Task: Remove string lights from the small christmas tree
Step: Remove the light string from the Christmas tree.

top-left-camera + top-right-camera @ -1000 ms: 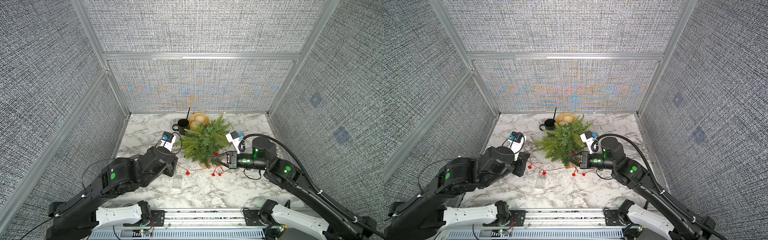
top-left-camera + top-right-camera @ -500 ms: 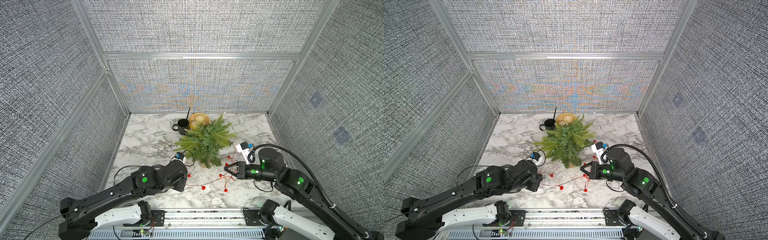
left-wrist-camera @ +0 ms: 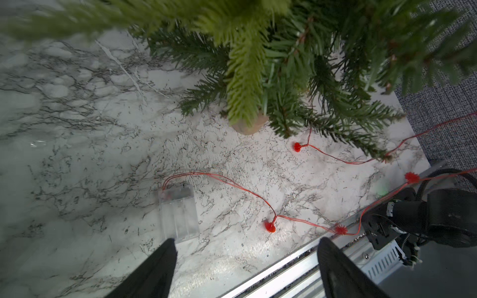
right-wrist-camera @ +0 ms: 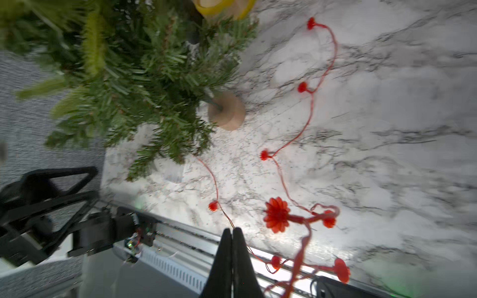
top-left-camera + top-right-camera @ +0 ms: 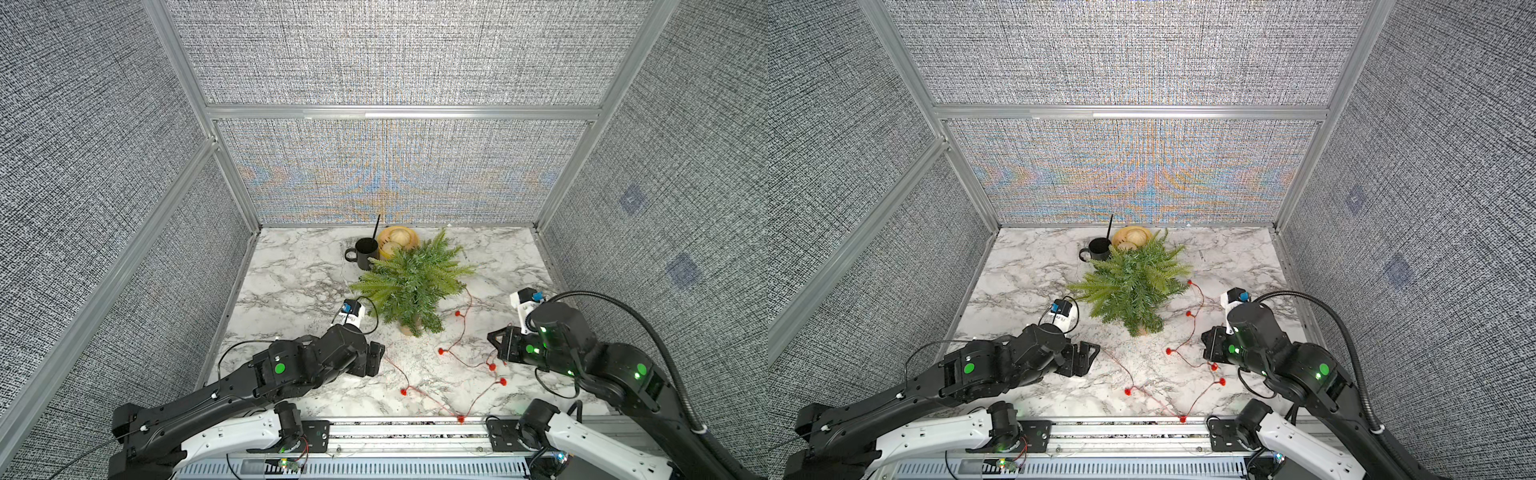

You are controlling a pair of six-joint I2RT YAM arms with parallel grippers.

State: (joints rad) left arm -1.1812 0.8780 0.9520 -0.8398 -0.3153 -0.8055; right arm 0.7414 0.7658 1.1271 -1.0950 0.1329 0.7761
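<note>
**Clearing the lights: strand down, far end by the fronds**

The lights (image 5: 441, 351) are seen spread over the worktop (image 5: 299, 282) in the lower middle of both top views, below and right of the tree (image 5: 411, 282), which stands upright at centre. The left claw (image 3: 247, 241) is held wide open with nothing in it. The clear battery box (image 3: 178, 209) lies flat on the marble just beyond one fingertip. The right claw (image 4: 232, 231) is pressed shut, and the thin wire appears to be pinched at its tips, with bulbs hanging blurred close to the lens.

The removal is judged nearly done. Only the far end of the strand, at the right of the tree, lies close to the lower fronds. Whether it is caught there or merely beside them cannot be told. A pull by the right claw away from the tree, toward the lower right of the frame, is what the next move would call for, kept slow so that the tree is not tipped.

Room is open at the right and lower middle of the worktop. The front edge is close: one bulb lies at the metal rail (image 5: 395, 430). A mug (image 5: 366, 249) and bowl (image 5: 399, 239) stand just behind the tree, at upper centre.
</note>
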